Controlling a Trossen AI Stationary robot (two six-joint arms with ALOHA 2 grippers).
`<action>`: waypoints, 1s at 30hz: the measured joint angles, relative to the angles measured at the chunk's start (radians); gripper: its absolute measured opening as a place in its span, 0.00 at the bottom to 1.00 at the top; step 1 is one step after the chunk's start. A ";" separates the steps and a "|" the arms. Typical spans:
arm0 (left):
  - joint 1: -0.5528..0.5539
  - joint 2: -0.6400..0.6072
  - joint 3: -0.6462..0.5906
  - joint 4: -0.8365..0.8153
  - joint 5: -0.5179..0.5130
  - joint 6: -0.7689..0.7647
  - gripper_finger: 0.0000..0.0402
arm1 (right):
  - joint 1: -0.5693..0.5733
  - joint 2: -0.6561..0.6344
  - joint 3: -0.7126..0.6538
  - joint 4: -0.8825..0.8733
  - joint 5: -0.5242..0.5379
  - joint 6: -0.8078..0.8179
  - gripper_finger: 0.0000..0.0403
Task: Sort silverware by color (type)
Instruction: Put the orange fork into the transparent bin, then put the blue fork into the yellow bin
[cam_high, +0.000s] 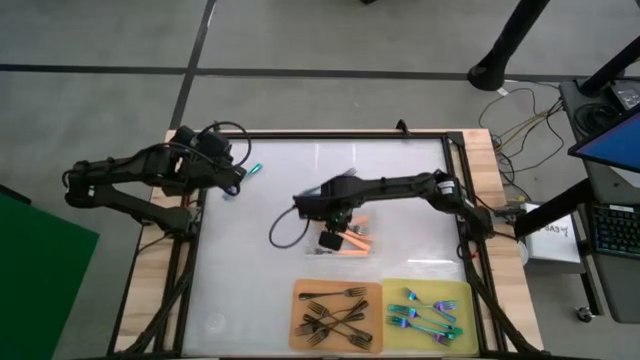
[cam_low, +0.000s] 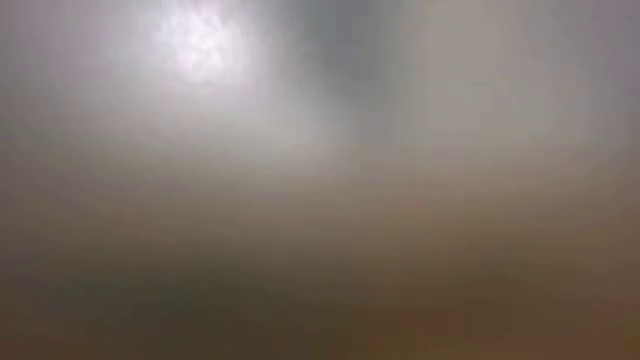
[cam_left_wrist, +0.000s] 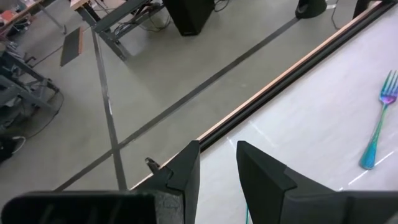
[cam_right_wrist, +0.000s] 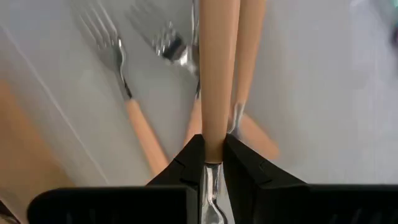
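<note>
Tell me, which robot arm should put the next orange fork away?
The right one. Its gripper is already shut on an orange-handled fork, over the other orange forks mid-table. The left gripper sits far off at the table's edge, near one iridescent fork.

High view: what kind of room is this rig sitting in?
Probably a lab or workshop. The white-topped table stands on a bare grey floor, loose cables trail off its right edge, and a keyboard sits at a workstation beside it.

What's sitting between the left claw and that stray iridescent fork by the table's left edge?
Nothing. In the left wrist view the bare white table runs from the left claw to the iridescent fork; the high view shows that fork just right of the claw.
</note>
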 joint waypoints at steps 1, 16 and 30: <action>0.000 -0.002 -0.002 -0.010 0.000 -0.009 0.22 | 0.006 0.000 -0.015 0.001 0.000 0.011 0.08; 0.000 -0.017 -0.012 -0.048 0.008 -0.086 0.22 | 0.014 0.000 -0.132 0.056 0.003 0.030 0.18; -0.001 -0.001 -0.012 -0.015 0.009 -0.141 0.22 | -0.041 0.000 -0.073 0.034 0.004 -0.152 0.24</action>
